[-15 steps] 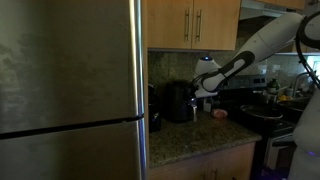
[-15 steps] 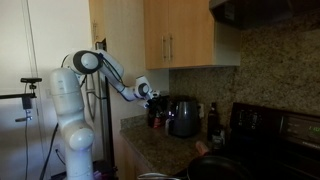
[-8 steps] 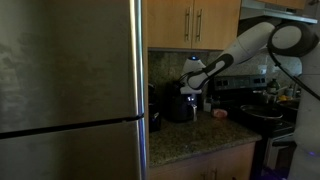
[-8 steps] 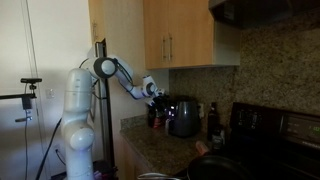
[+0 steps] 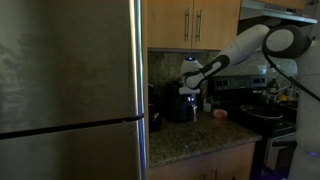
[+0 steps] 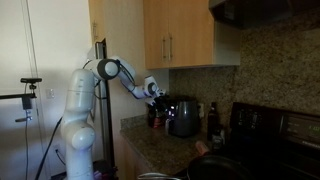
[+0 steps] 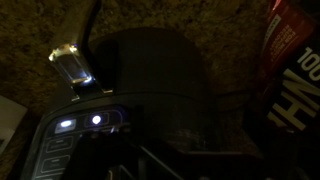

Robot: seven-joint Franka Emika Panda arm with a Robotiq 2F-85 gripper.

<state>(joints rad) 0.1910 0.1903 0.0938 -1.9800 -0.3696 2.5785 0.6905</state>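
Now the gripper [image 5: 187, 88] hangs just above the dark appliance [image 5: 180, 104] at mid-frame in an exterior view. A second ago it was further right, over the counter [image 5: 205, 135], and it has barely moved in the last half second. Its jaws stand wide apart with nothing between them.

In the wrist view the appliance's rounded top [image 7: 165, 90] fills the centre of the picture. A lit panel [image 7: 80, 124] with two small lights sits at lower left, and the appliance's shiny handle sticks out at upper left. A red packet [image 7: 290, 70] with white lettering stands just beside the appliance at the right edge.

Seen from the other side, the arm [image 6: 125, 80] reaches in from the left. The gripper [image 6: 156, 94] is close over the near edge of the appliance [image 6: 183, 118], and from this side it looked nearly as close a second ago. By my reading the approach is made, with the gripper over the appliance and not yet touching it.

Further back, wooden cabinets [image 5: 195, 22] run along the top, and the refrigerator [image 5: 70, 90] fills the left half.
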